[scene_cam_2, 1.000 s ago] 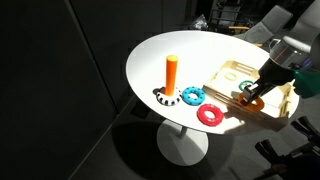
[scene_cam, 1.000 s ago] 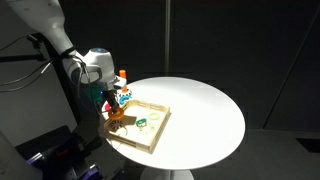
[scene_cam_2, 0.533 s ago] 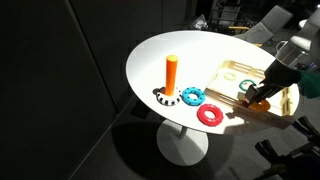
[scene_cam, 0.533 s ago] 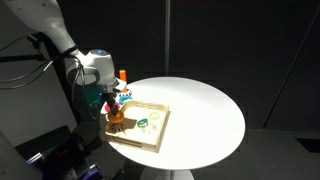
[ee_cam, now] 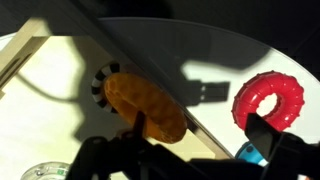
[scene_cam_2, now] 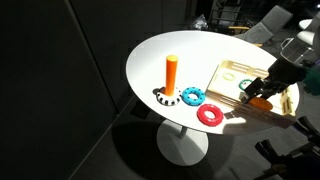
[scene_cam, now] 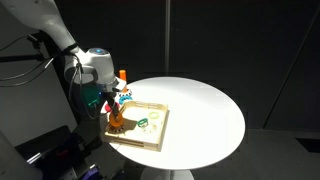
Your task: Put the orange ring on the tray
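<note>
Step in hand, as I judged it: carry and placement, with release just made. The gripper stood low at the edge of the bench nearest the arm's base, its fingers open, no longer holding the orange ring. In the wrist view the ring sat just inside the tray rim, above the light wood floor and not above the white bench top beyond it. In an exterior view the ring showed at the tray's side that faces the red ring. I could not tell whether it touched the rim. Next move, by my reading: draw the open gripper up and away from the ring. The ring looked small, chunky, matte orange, and tilted, with a separate notched dark-and-white object at one side.
</note>
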You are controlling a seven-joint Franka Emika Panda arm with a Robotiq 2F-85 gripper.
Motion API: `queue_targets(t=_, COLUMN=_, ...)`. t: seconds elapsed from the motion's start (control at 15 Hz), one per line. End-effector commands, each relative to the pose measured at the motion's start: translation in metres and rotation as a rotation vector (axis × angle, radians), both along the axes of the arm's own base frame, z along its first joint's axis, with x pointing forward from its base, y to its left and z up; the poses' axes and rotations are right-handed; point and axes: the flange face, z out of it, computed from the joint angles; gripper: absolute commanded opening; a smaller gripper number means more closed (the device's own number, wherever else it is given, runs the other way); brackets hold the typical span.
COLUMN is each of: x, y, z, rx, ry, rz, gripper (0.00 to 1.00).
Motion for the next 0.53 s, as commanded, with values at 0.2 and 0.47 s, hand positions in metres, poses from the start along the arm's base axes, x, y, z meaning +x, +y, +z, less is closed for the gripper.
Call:
queue_targets(t=0.2, x=0.000, y=0.000, z=0.034, rx=0.122, ry=-0.021, rz=0.035, gripper=1.00)
queue_targets(t=0.47, x=0.000, y=0.008, z=0.044, rx=0.187, ry=0.001, rz=0.088, gripper=1.00)
